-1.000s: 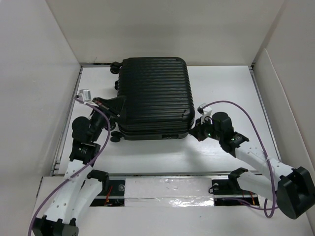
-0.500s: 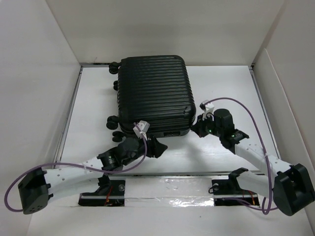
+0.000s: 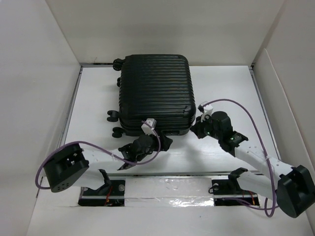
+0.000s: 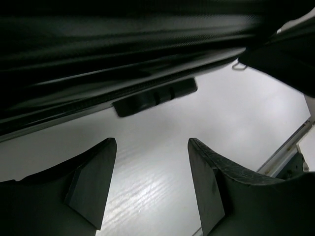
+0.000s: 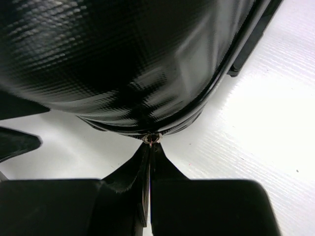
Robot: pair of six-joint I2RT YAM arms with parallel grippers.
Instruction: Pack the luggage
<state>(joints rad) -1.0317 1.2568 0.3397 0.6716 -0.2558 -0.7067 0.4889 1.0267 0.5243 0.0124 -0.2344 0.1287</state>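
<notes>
Black hard-shell luggage (image 3: 155, 93) lies flat, shells together, at the middle of the white table (image 3: 226, 83). The left gripper (image 4: 151, 145) gapes empty by its near edge. The right gripper (image 5: 150, 147), fingers pressed together, meets a small metal tab (image 5: 151, 138) on the seam, so packing looks nearly finished, with sealing apparently left.

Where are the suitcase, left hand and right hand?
suitcase (image 3: 155, 93), top external view, ribbed upper shell.
left hand (image 4: 151, 147), left wrist view, midway between its open fingertips.
right hand (image 5: 151, 145), right wrist view, at its shut fingertips, against the suitcase seam.
</notes>
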